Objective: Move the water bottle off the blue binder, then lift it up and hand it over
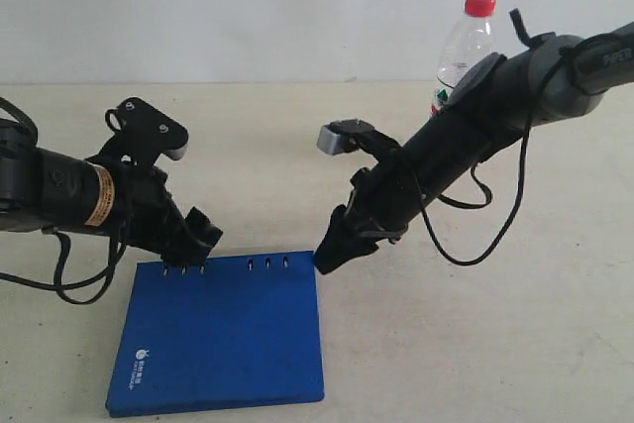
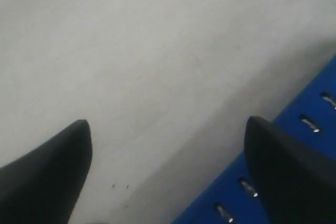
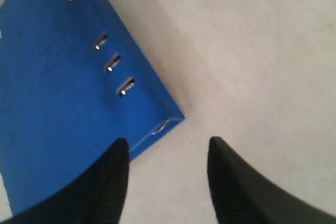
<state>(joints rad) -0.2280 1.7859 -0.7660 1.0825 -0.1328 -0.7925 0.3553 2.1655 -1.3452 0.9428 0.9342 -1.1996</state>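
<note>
The water bottle [image 1: 466, 47] stands upright well beyond the blue binder's [image 1: 223, 334] far right corner, partly hidden behind my right arm. Nothing lies on the binder, so I judge the clearing step done and the lift to be the step in hand.

My left gripper [image 1: 198, 240] sits low at the binder's slotted edge, near the left group of slots. Its jaws are spread wide and empty, one finger over the blue cover and the other over the bare counter [image 1: 495, 344] just beyond that edge. My right gripper [image 1: 332, 257] hovers at the binder's far right corner, also spread and holding nothing. One finger is above the cover by the right group of slots and the other is off past the corner.

The binder lies flat on the counter, so I expect the next move needs one finger of a gripper worked under the edge while the other presses from above, then a firm squeeze. A shallow bite could slip off the smooth cover, or push the binder along the counter instead of raising it.
</note>
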